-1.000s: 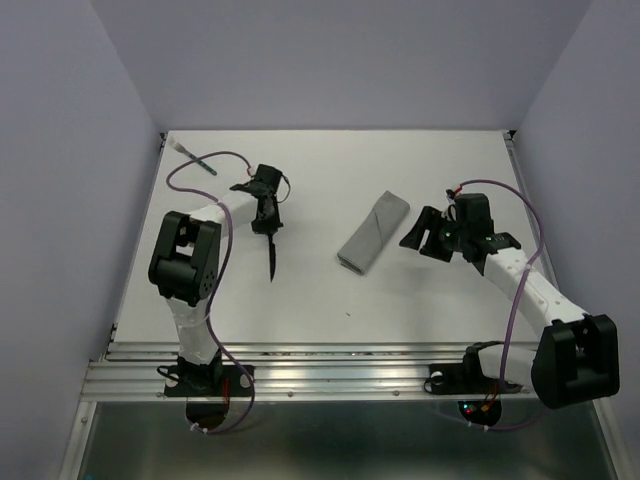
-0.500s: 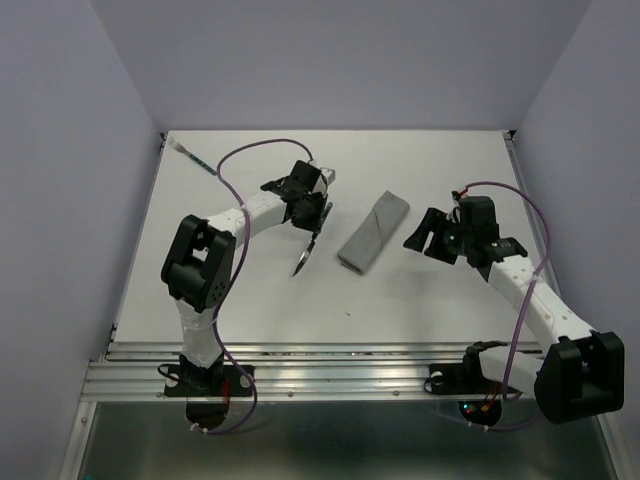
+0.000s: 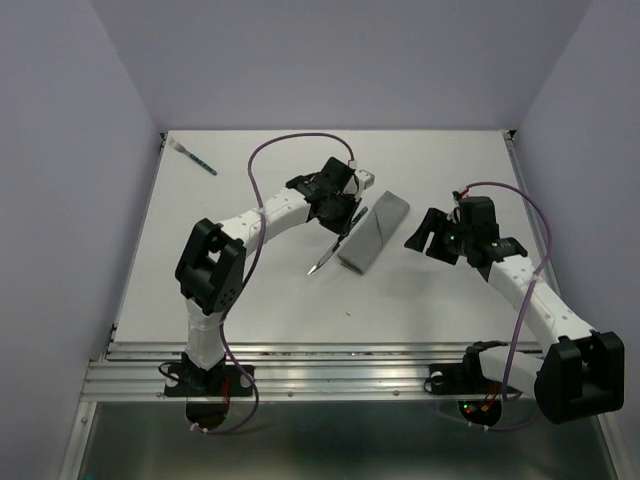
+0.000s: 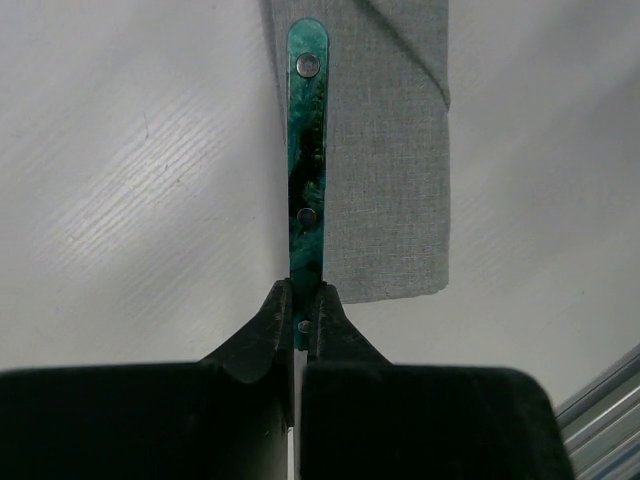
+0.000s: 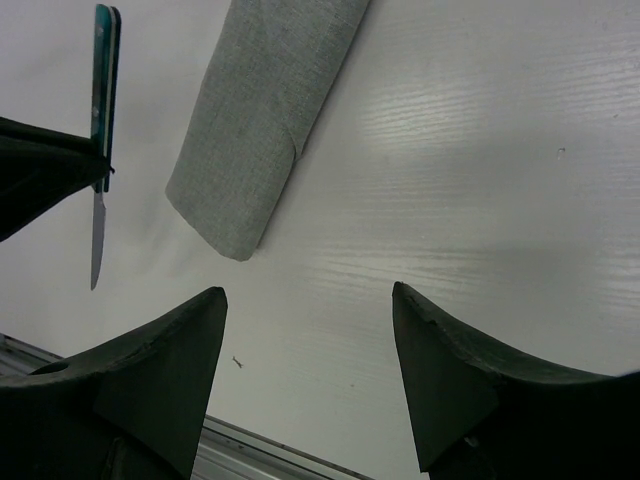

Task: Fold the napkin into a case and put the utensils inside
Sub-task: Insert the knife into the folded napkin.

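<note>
Currently your left arm (image 3: 270, 212) reaches mid-frame, jaws clamping the knife (image 3: 322, 260) beside the case (image 3: 372, 232); right jaws apart.

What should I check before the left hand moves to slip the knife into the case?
1. Left hand shut on the knife: ok.
2. Case folded and lying flat: ok.
3. Case's open end facing the knife: cannot tell.
4. Knife handle lined up along the case's edge: ok.
5. Right hand open, clear of the case: ok.
6. Other utensil located, far left corner: ok.
</note>
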You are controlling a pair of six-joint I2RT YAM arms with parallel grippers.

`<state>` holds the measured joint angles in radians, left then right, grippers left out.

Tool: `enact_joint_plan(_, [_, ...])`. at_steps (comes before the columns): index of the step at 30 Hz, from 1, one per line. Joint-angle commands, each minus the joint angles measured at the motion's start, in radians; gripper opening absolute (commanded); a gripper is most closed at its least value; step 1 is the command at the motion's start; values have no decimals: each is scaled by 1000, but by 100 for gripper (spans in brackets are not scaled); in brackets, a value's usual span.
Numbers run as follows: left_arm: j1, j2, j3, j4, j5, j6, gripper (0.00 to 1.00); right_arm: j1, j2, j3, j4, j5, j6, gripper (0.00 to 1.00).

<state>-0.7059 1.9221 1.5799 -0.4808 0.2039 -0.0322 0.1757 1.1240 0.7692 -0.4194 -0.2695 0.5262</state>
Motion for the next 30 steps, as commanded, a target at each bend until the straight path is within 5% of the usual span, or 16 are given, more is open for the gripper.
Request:
enact_joint_plan(1, [-12,25,40,-79,-17,28,0,-4,-12,8,10,-3,-17,73])
enact_joint_plan(30, [-53,325,397,-235,-55,-132,0,-4,-36,16,2,-4,-31,73])
